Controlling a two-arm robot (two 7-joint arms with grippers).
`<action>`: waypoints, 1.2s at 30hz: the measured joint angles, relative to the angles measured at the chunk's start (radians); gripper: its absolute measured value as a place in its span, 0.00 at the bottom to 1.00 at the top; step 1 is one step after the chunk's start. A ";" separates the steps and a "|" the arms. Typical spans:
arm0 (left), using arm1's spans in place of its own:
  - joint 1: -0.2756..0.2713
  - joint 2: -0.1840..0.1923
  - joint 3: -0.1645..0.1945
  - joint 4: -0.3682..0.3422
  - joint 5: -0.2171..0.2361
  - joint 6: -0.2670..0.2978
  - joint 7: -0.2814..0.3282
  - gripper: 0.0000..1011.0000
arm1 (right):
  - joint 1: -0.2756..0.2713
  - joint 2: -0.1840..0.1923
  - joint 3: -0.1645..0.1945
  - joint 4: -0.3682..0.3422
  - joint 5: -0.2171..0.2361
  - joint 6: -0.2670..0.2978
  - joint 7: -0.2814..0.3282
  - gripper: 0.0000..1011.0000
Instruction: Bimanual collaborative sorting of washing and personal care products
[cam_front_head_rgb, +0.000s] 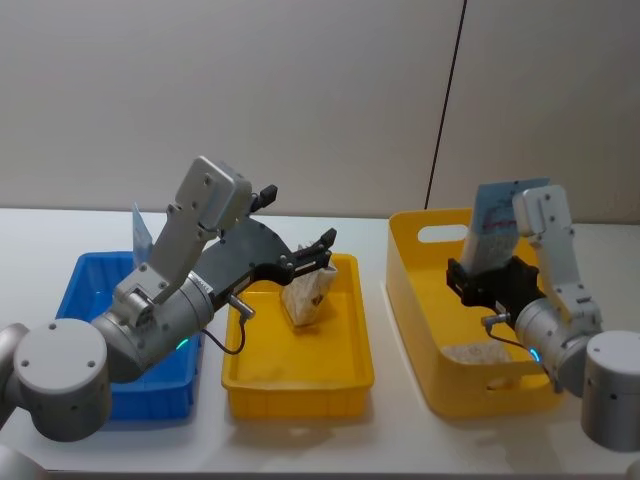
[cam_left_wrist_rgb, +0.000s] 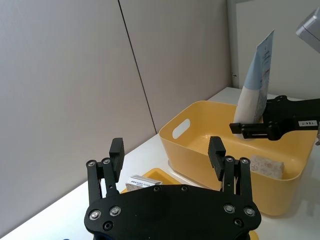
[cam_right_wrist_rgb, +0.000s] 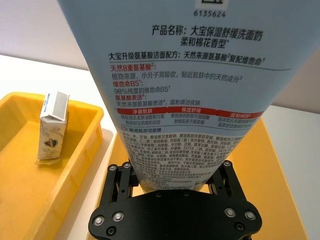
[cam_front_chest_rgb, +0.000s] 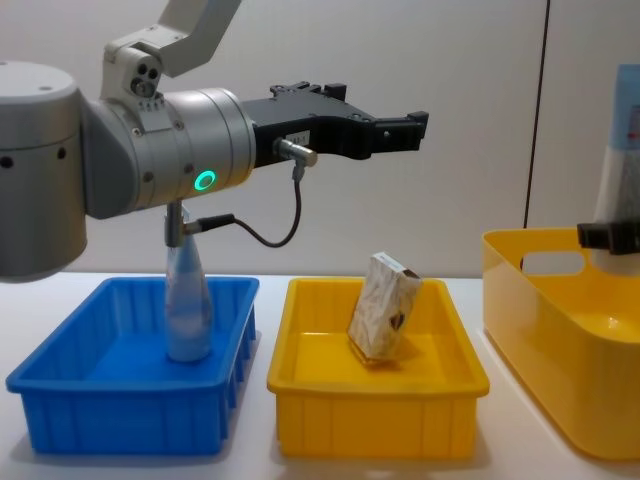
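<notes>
My right gripper is shut on the foot of a tall pouch with a pale blue label, held upright over the deep yellow bin. The right wrist view has the pouch rising from the right gripper. A marbled carton lies on that bin's floor. Another marbled carton leans upright in the shallow yellow tray. My left gripper hovers open and empty above that carton; its fingers stand wide apart. A pale blue and white squeeze tube stands in the blue bin.
Blue bin, yellow tray and deep yellow bin stand side by side, left to right, on the white table. A plain wall with a dark vertical seam rises just behind the table.
</notes>
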 joint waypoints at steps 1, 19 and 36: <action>0.000 0.000 0.000 0.000 0.000 0.000 0.000 0.99 | 0.000 -0.001 0.000 0.000 0.000 0.001 0.000 0.62; 0.000 0.000 0.000 0.000 0.000 0.000 0.000 0.99 | -0.007 -0.008 0.007 -0.011 -0.011 0.019 0.012 0.99; 0.000 0.000 0.000 0.000 0.000 0.000 0.000 0.99 | -0.020 -0.016 0.019 -0.026 -0.026 0.022 0.011 0.99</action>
